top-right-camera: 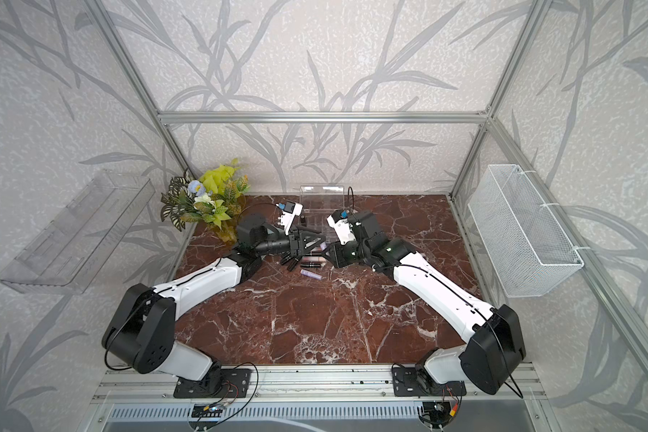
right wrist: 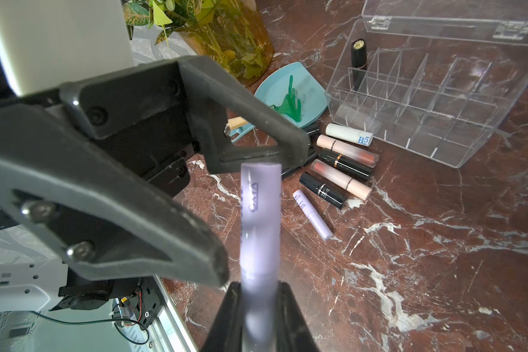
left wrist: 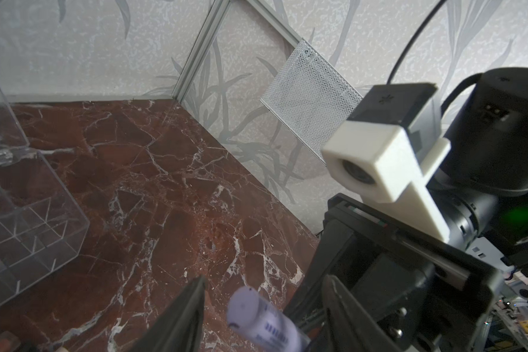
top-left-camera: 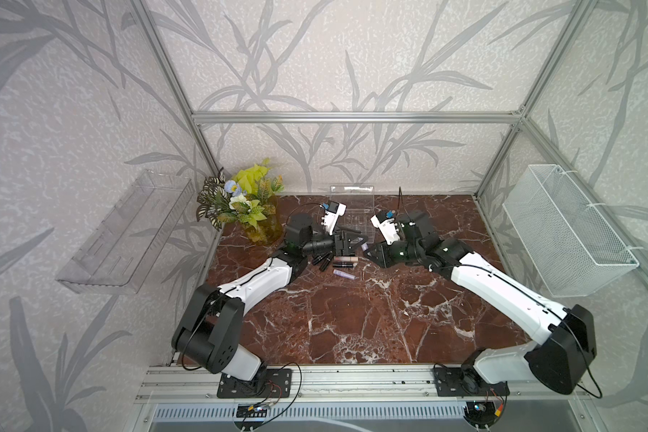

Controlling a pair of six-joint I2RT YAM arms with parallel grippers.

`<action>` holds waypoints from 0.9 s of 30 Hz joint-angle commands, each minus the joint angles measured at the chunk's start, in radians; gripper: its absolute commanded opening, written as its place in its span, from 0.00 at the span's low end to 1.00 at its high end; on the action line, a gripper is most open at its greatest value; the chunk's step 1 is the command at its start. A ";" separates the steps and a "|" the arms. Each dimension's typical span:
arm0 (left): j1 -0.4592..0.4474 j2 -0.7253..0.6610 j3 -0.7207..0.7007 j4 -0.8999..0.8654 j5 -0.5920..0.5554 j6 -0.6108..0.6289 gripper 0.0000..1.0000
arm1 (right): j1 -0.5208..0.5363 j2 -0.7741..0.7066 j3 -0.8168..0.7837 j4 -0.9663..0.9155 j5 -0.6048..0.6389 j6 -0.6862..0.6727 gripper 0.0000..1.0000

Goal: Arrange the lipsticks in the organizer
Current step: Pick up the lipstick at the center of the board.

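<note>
My right gripper [right wrist: 259, 292] is shut on a pale lilac lipstick [right wrist: 259, 219] and holds it out above the table. My left gripper [left wrist: 264, 292] is open, and its fingers straddle the free end of the same tube [left wrist: 256, 317] with a gap on each side. Both grippers meet in front of the organizer [top-left-camera: 356, 218], a clear box of square cells [right wrist: 415, 143] with its lid up. One black lipstick [right wrist: 358, 58] stands in a back cell. Several loose lipsticks lie beside the box: a white one [right wrist: 348, 134], beige ones [right wrist: 342, 179], black ones [right wrist: 322, 190] and a lilac one [right wrist: 313, 215].
A teal dish with a green toy rake [right wrist: 290, 97] lies behind the loose tubes. A plant in an amber vase [top-left-camera: 257, 220] stands at the back left. A white wire basket [top-left-camera: 569, 232] hangs on the right wall, a clear tray [top-left-camera: 128, 232] on the left wall.
</note>
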 commanded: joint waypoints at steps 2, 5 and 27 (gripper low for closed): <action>0.002 0.005 0.034 0.060 0.067 -0.032 0.49 | 0.007 -0.050 0.029 0.003 0.026 -0.010 0.12; 0.001 0.012 0.038 0.068 0.097 -0.047 0.47 | 0.009 -0.067 0.022 0.008 0.044 -0.012 0.11; -0.001 0.014 0.040 0.100 0.116 -0.076 0.40 | 0.026 -0.057 0.037 -0.023 0.076 -0.054 0.11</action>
